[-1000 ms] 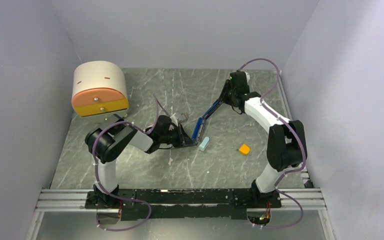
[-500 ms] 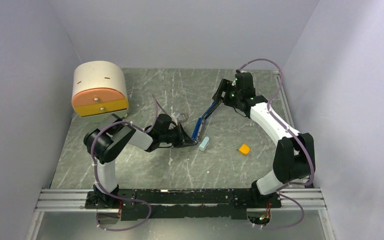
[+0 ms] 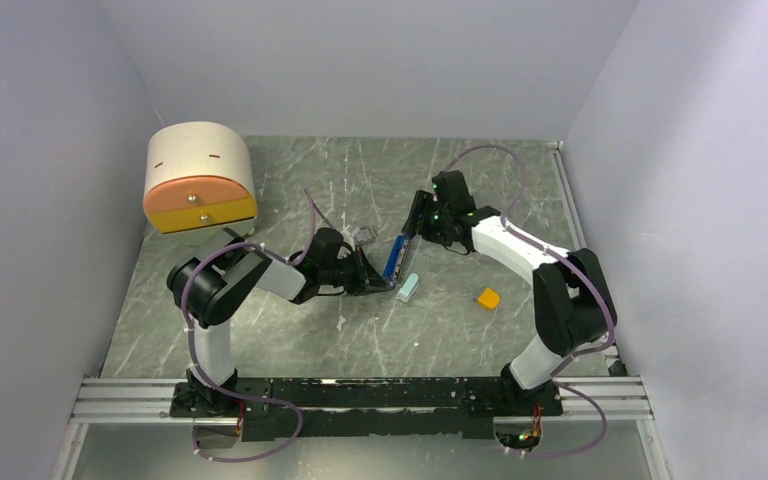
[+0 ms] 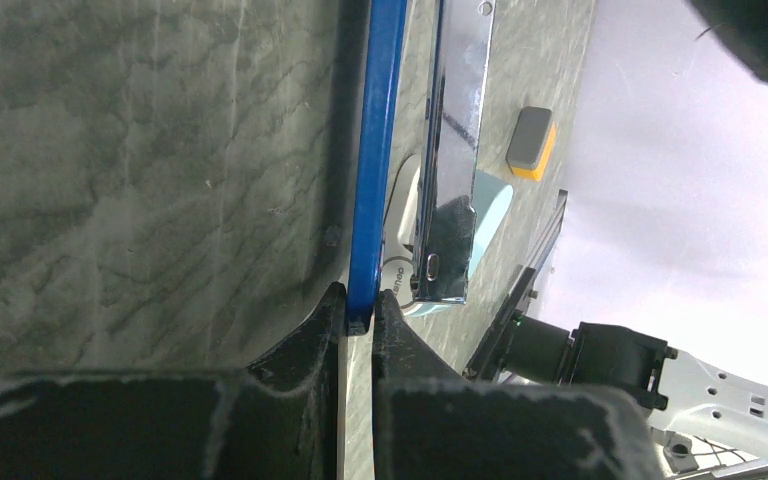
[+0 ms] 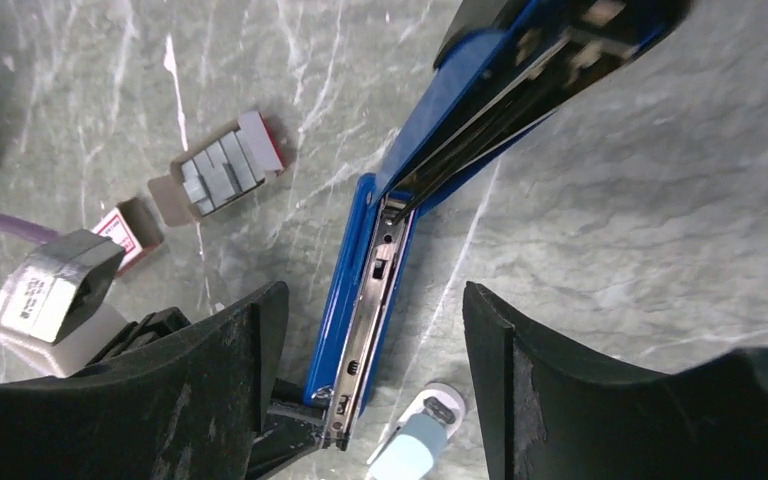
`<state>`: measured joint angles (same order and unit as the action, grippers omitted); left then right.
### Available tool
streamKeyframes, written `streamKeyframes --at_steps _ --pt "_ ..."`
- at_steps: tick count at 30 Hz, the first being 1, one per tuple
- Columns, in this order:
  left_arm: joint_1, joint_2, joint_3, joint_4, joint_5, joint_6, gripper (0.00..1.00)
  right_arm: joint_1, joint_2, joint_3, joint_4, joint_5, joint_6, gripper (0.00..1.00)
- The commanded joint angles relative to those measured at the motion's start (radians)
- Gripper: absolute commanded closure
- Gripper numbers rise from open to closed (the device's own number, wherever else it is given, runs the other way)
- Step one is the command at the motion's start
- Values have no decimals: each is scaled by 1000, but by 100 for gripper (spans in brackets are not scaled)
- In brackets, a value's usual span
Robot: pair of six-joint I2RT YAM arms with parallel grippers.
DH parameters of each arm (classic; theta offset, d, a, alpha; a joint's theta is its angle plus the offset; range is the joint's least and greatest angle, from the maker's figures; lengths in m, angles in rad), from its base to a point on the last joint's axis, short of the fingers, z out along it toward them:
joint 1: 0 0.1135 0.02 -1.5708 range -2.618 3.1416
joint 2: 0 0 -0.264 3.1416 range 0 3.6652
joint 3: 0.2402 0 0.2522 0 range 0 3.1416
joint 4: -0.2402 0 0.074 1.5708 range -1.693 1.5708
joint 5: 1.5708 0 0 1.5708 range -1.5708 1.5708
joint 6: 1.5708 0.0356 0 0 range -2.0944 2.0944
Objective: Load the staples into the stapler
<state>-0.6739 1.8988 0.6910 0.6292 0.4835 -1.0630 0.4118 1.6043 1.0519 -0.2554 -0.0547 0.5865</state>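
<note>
The blue stapler (image 3: 394, 258) lies open on the table. Its metal magazine channel (image 5: 370, 290) faces up and its blue top arm (image 5: 520, 60) is swung back. My left gripper (image 3: 378, 283) is shut on the near end of the stapler's blue base (image 4: 372, 180). My right gripper (image 3: 412, 222) is open above the stapler's far half, and its fingers (image 5: 230, 390) straddle the channel without touching it. The grey staples (image 5: 218, 178) lie in their opened red-and-white cardboard box (image 3: 363, 237), left of the stapler.
A small pale-blue piece (image 3: 409, 288) lies just right of the stapler's near end. An orange block (image 3: 488, 298) lies further right. A rounded cream-and-orange drawer unit (image 3: 200, 178) stands at the back left. Walls close in on three sides.
My right arm has swung from the back right down and left to the stapler's far half. The left gripper and the stapler base have stayed in place.
</note>
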Motion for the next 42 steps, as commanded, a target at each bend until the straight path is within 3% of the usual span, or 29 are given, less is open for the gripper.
streamKeyframes --at_steps 1,9,16,24,27,32,38,42 --pt "7 1 -19 -63 -10 -39 95 49 41 -21 31 86 109 32" --pt "5 2 -33 -43 -10 -53 95 90 105 -12 64 156 169 34" --pt "5 11 -38 -30 -8 -56 95 98 148 -22 91 176 182 48" --pt "6 11 -41 -33 -5 -54 95 99 192 2 124 150 171 50" --pt "6 11 -41 -34 -5 -52 94 99 202 11 115 159 171 58" --pt "5 10 -41 -35 -7 -47 85 103 211 24 95 198 165 73" --pt "5 -11 -49 -57 -23 -32 70 104 224 70 31 311 144 76" --pt "5 -44 -58 -85 -39 -13 66 103 235 128 -22 400 97 76"
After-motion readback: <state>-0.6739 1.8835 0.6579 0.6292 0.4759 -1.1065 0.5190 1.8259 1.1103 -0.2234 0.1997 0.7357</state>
